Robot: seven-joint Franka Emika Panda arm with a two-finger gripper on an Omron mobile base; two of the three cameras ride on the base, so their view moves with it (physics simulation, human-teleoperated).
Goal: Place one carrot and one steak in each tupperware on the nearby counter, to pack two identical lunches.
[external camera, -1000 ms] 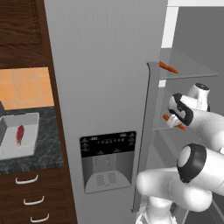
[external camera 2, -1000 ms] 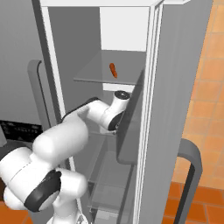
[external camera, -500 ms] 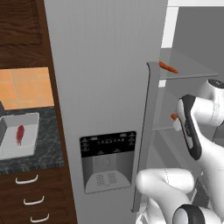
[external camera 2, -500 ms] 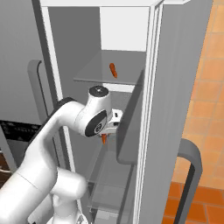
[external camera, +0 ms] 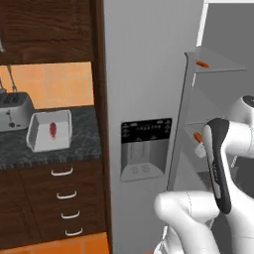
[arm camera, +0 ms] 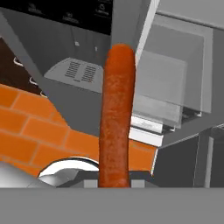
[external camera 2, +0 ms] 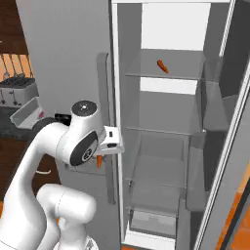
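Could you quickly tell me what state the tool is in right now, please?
Tool: closed on a carrot, held just outside the open fridge.

A steak (external camera: 52, 129) lies in the tupperware (external camera: 35, 135) on the counter (external camera: 20, 154).

No legible txt; fridge dispenser panel (external camera: 146, 130) markings too blurry.

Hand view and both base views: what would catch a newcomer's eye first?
An orange carrot stands upright through the middle of the hand view, held in the gripper outside the open fridge. A second carrot lies on the upper fridge shelf. On the counter, a steak sits in a pale tupperware.
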